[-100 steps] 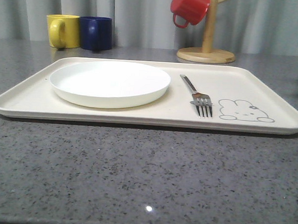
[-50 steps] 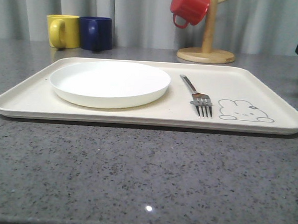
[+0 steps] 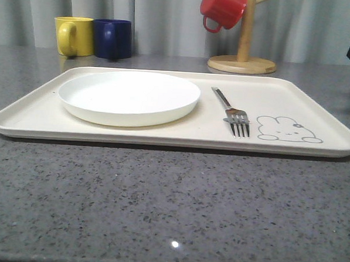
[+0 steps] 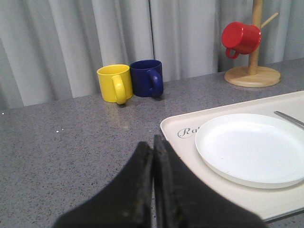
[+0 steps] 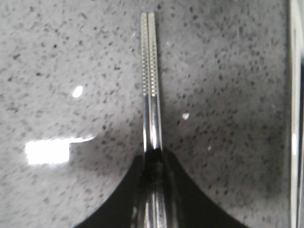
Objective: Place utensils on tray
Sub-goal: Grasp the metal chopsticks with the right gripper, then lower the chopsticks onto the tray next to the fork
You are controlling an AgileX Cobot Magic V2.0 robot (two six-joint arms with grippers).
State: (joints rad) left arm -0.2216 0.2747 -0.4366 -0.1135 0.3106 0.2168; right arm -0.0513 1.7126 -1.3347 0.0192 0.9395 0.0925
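The right fingers (image 5: 153, 161) are closed on a pair of metal sticks (image 5: 150, 71), held side by side above the grey table (image 5: 71, 47), while the left fingers (image 4: 153, 152) are pressed together, empty, near the tray's (image 4: 247, 202) corner. To do this step well, I judge the sticks should be carried level and lowered flat onto bare tray (image 3: 317, 106) beside the fork (image 3: 234, 115), clear of the plate (image 3: 128, 97), before the hold is loosened.

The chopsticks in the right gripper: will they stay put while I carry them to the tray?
The chopsticks look like thin, polished metal, so probably stiff but slippery. The right gripper pinches them at one end, with most of their length sticking out, so they may pivot or splay. The dotted tips should grip better than the smooth shafts.
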